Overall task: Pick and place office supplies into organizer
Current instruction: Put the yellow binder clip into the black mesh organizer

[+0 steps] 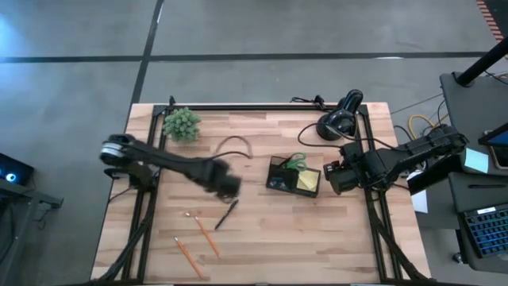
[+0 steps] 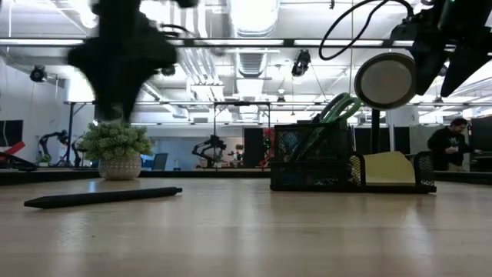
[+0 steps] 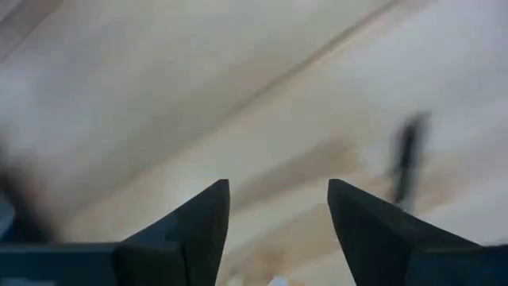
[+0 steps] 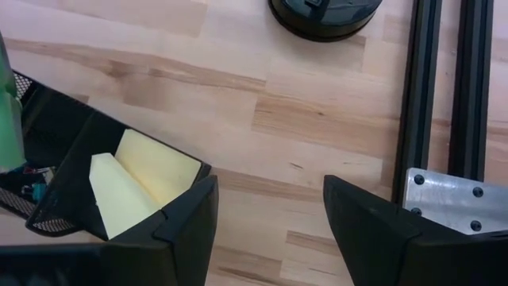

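Observation:
The black mesh organizer (image 1: 292, 175) stands on the table right of centre and holds green-handled scissors (image 1: 297, 163) and a yellow sticky-note pad (image 1: 309, 181). A dark pen (image 1: 226, 214) lies flat on the wood near the middle. Two orange pencils (image 1: 208, 236) (image 1: 188, 256) and a small piece (image 1: 189, 214) lie nearer the front. My left gripper (image 1: 230, 186) is open and empty above the table, just beyond the pen (image 3: 406, 159). My right gripper (image 1: 333, 176) is open and empty beside the organizer's right end (image 4: 95, 191).
A green bushy plant (image 1: 182, 124) stands at the far left. A black desk lamp (image 1: 340, 116) stands at the far right, its round head (image 2: 384, 79) behind the organizer. A dark curved cord (image 1: 236, 144) loops from my left arm. Black frame rails (image 4: 441, 87) run along the table's right edge.

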